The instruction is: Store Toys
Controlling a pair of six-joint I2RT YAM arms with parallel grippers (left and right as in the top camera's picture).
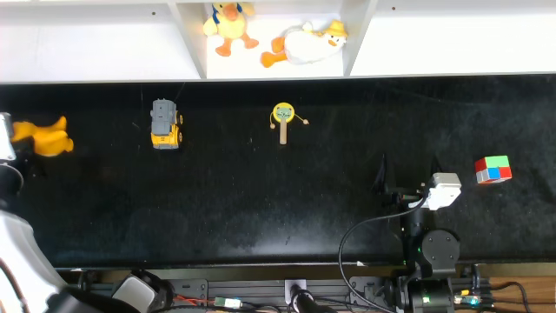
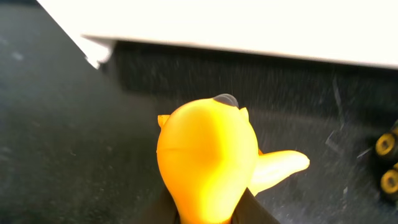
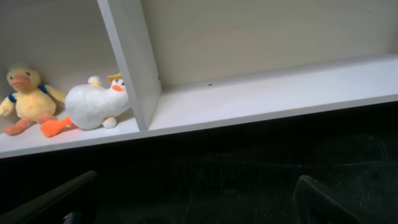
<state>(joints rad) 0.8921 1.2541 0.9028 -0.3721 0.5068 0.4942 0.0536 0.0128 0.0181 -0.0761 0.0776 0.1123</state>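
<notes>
At the table (image 1: 261, 209) edge, left pincer (image 2: 210, 213) clasping yellow toy (image 2: 205, 149), right pincer (image 3: 193, 200) spread wide, facing shelf (image 3: 261, 99)

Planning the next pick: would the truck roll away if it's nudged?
Probably: the truck seems to stand on its wheels on the flat table, so a lengthwise push likely rolls it. It looks like hard plastic, so likely stiff and light.

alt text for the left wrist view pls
A glossy orange-yellow plastic toy sits in the left gripper close to the camera, above a black table. A white shelf unit runs behind it, and a toy truck's yellow wheels lie nearby.
</notes>
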